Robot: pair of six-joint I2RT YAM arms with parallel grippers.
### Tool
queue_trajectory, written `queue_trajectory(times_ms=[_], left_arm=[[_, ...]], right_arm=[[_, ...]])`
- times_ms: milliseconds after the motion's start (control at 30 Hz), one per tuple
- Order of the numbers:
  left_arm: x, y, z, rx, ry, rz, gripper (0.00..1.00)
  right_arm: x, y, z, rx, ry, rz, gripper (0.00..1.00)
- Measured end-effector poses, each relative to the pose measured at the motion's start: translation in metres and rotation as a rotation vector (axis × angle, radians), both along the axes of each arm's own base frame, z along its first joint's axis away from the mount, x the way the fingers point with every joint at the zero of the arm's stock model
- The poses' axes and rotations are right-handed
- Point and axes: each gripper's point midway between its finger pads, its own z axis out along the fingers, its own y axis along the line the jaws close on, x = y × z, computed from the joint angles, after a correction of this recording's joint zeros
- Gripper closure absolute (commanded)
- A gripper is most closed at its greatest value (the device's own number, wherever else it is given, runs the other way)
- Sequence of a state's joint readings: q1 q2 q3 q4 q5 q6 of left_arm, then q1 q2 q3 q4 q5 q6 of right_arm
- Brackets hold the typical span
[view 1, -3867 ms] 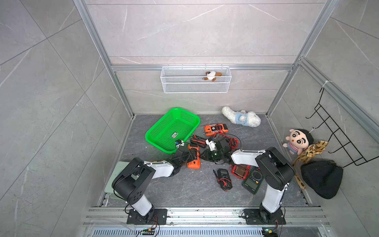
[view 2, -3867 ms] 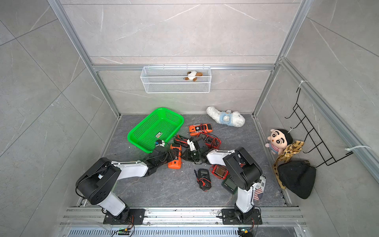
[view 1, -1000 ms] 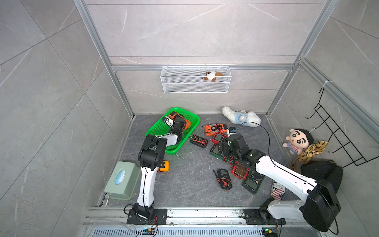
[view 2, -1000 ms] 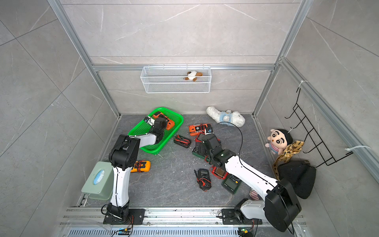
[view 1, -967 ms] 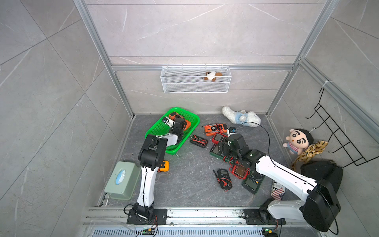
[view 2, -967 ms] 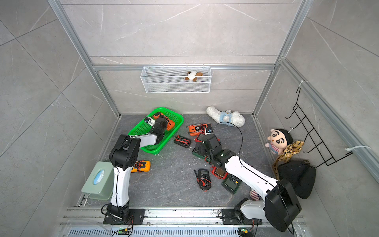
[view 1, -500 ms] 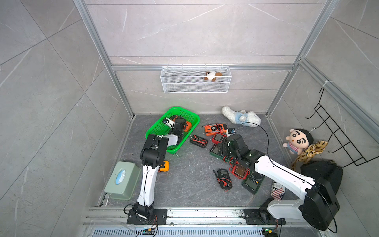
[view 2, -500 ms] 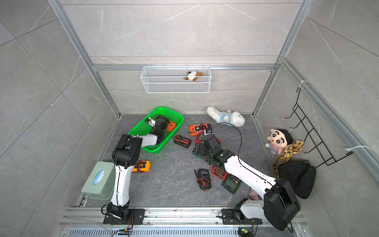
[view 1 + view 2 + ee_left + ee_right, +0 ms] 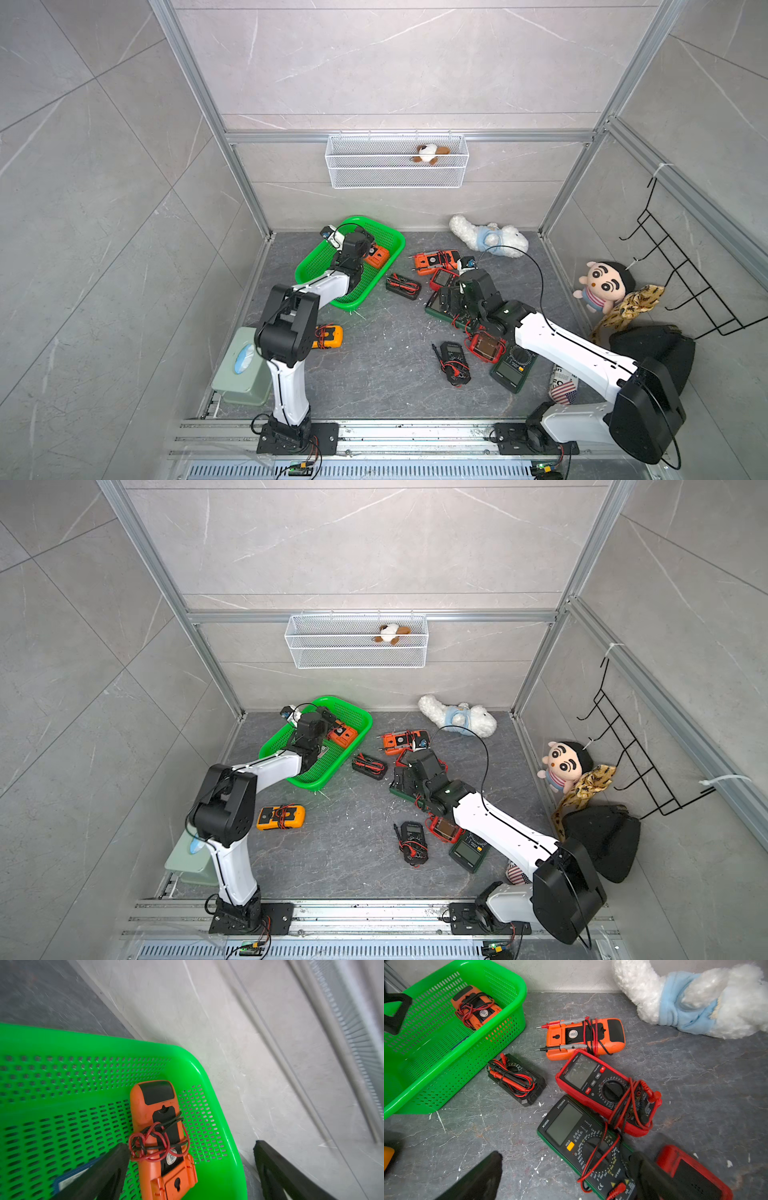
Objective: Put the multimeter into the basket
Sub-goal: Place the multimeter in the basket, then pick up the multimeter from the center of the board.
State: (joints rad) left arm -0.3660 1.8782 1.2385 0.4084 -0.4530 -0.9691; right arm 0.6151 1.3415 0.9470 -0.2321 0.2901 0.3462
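Left wrist view: multimeter down, snag risk on the way out

Find the orange multimeter (image 9: 160,1136) lying back-up inside the basket (image 9: 104,1043), tucked against a rounded corner, red and black leads wound loosely round its middle. Count this one as placed.

Look at the left gripper (image 9: 190,1145): spread wide, gripping nothing, one finger (image 9: 116,1159) overlapping the lead loops in view but held well above them, the other showing beyond the basket's rim.

Expect trouble on withdrawal only if it dips. Could then hook a loose red loop and drag the meter back up over the rim. Could also catch the rim and shove or tip the light basket. Safer to rise straight before swinging away.

Outside this view, above the grey floor (image 9: 695,1084) beside the basket, is the right gripper (image 9: 564,1156), likewise wide and empty, poised over the green-cased multimeter (image 9: 571,1130). Beware the red leads seeming to run between it and the red multimeter (image 9: 591,1080) touching it. Might haul both, or spill one short of the basket.
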Motion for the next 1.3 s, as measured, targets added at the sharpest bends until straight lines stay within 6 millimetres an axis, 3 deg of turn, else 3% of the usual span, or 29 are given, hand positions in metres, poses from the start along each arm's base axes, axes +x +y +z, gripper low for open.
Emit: queue_trajectory(times_ms=[100,167,467,633,867,967,1300], left_arm=[[-0.032,0.018,0.012,0.024,0.013,0.032,0.02],[-0.058,0.035,0.010,0.044,0.056,0.074,0.00],[-0.175,0.111,-0.028,0.102,0.282,0.308,0.10],[-0.218,0.138,-0.050,0.090,0.367,0.393,0.11],[-0.246,0.147,-0.085,0.017,0.513,0.513,0.08],[-0.250,0.147,-0.099,0.001,0.586,0.548,0.00],[-0.253,0.146,-0.133,-0.101,0.729,0.570,0.02]], right_arm=[[-0.001,0.004,0.000,0.007,0.007,0.024,0.00],[-0.002,0.006,-0.001,0.012,0.012,0.037,0.00],[-0.004,0.009,-0.001,0.017,0.017,0.057,0.00],[-0.005,0.011,-0.002,0.021,0.020,0.068,0.00],[-0.006,0.015,-0.005,0.027,0.033,0.084,0.00],[-0.006,0.016,-0.006,0.027,0.037,0.087,0.00],[-0.006,0.017,-0.007,0.029,0.040,0.089,0.00]])
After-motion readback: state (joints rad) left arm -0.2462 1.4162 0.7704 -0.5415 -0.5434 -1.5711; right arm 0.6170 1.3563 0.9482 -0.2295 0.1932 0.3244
